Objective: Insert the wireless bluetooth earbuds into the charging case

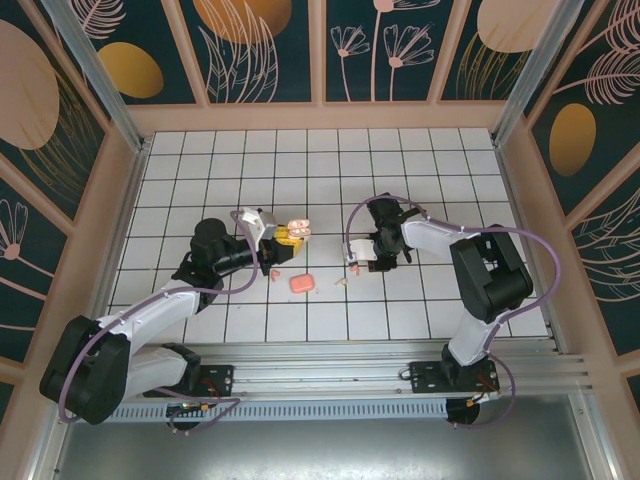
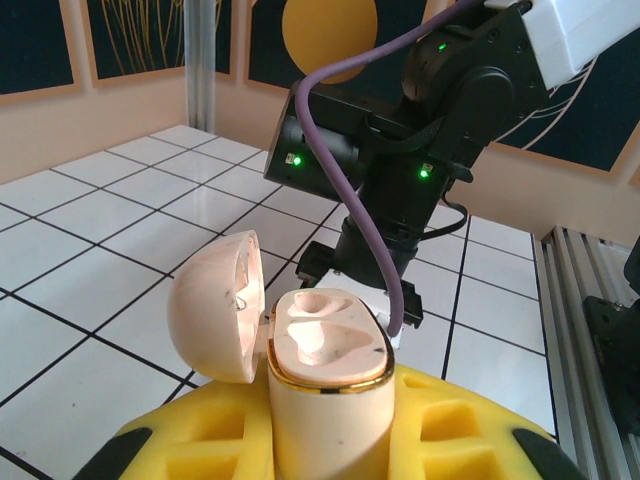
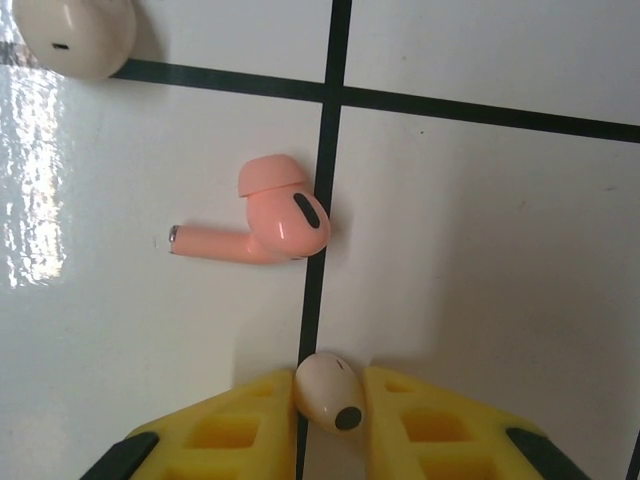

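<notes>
Charging case (image 2: pixel 325 400) stood open.
Upright, lid swung left; 1 pink earbud (image 3: pixel 270 215) lay across a grid line, 1 cream earbud (image 3: pixel 330 392) near it.

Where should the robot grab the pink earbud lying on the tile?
Pinch the pink earbud by its straight stem, coming from straight above. It lies flat, so the stem's long sides are open; the rounded head would probably slip.

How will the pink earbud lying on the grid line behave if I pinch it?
Probably slippery: the pink earbud looks glossy and rounded. Lying on its side with a thin stem, it may pivot or skid on the shiny tile if nudged. Likely light.
</notes>
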### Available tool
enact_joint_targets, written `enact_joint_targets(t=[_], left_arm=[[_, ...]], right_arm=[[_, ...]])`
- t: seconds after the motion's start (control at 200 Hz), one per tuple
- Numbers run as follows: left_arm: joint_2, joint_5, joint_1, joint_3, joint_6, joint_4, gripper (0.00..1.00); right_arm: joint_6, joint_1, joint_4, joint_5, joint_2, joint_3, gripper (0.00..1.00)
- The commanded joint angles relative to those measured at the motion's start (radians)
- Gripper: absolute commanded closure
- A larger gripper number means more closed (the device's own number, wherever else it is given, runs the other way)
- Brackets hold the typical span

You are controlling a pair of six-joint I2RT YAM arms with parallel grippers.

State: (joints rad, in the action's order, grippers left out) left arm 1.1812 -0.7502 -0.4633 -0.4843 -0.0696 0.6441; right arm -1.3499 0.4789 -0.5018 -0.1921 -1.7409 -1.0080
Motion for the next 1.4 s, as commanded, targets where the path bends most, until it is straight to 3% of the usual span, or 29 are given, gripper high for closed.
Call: enact_joint_targets(t=[0.0,0.425,0.656,0.791,1.021,1.161,1.391], left_arm=[[-0.022,-0.002,-0.002,-0.002,0.027,0.004,0.83],[-0.016,0.037,-0.003,0.038,-0.040,0.216,0.87],[0.011,0.078,-0.019,0.025,-0.009,0.294,0.87],[0.040,0.080,-0.036,0.016,0.009,0.329,0.86],[0.061,0.089,-0.055,0.012,0.058,0.375,0.87],[0.055,0.131,-0.072,0.030,0.111,0.430,0.87],[0.063,0.155,-0.091,0.037,0.164,0.493,0.87]], right_arm=[[0.043,-0.004,-0.014,-0.047,0.041,0.006,0.79],[0.412,-0.013,0.156,-0.290,0.345,0.059,0.80],[0.760,-0.012,0.445,-0.516,0.493,0.109,0.80],[0.929,-0.008,0.626,-0.578,0.531,0.133,0.80],[1.187,0.003,0.914,-0.649,0.567,0.157,0.79],[1.345,0.044,1.123,-0.626,0.569,0.205,0.79],[1.448,0.114,1.268,-0.576,0.553,0.234,0.79]])
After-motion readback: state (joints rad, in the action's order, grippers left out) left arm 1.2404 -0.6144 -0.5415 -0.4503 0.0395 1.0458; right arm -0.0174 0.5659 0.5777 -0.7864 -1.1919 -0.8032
